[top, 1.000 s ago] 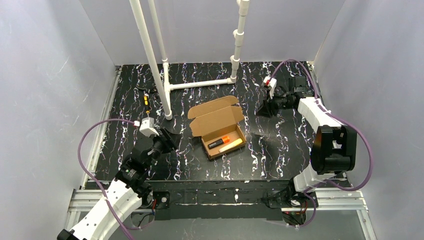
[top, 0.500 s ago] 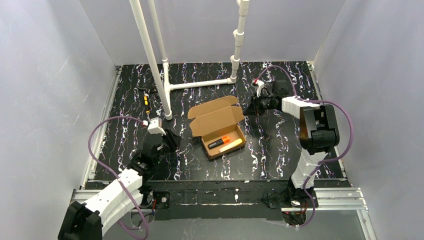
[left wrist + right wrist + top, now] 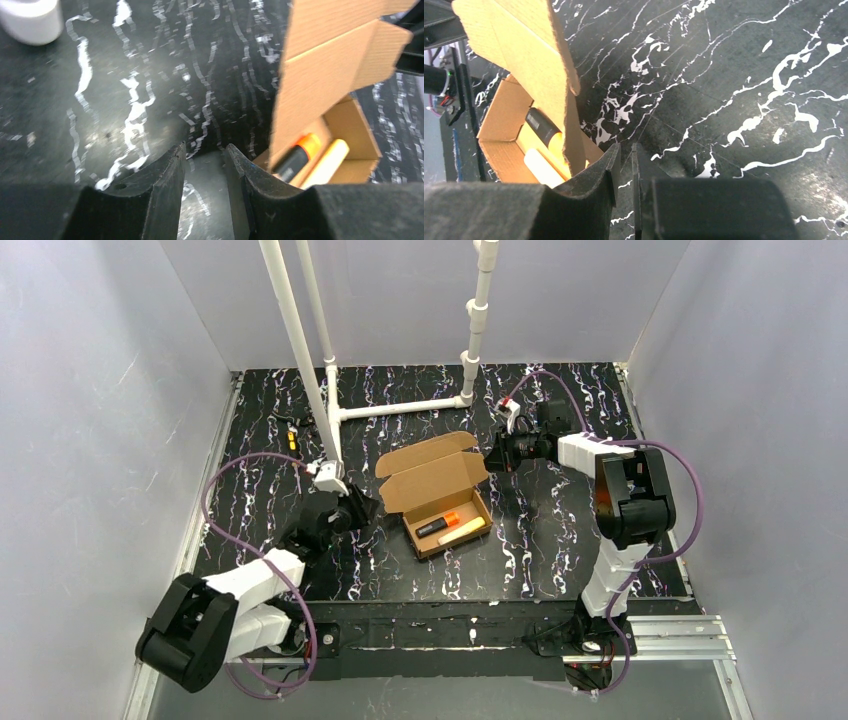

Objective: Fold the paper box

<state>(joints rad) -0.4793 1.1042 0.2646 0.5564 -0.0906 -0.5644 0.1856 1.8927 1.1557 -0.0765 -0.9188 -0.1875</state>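
The paper box [image 3: 440,492] is a brown cardboard carton at the table's middle, with its lid standing open toward the back. Inside lie a black-and-orange marker [image 3: 440,524] and a pale stick [image 3: 462,532]. My left gripper [image 3: 366,508] is just left of the box, low, open with a modest gap and empty. In the left wrist view [image 3: 205,162] the box [image 3: 320,85] is to the right. My right gripper [image 3: 494,454] is by the lid's right flap, with its jaws almost together and nothing between them. In the right wrist view [image 3: 625,152] the box [image 3: 524,60] is to the left.
A white pipe frame [image 3: 400,408] stands behind the box, with one post foot [image 3: 337,472] close to my left gripper; it also shows in the left wrist view [image 3: 30,20]. A yellow-and-black screwdriver lies at the back left. Grey walls enclose the black marbled table [image 3: 540,540].
My left arm has reached forward and right, up to the box's left side. My right arm has swung left to the lid's right flap. The box has not moved.
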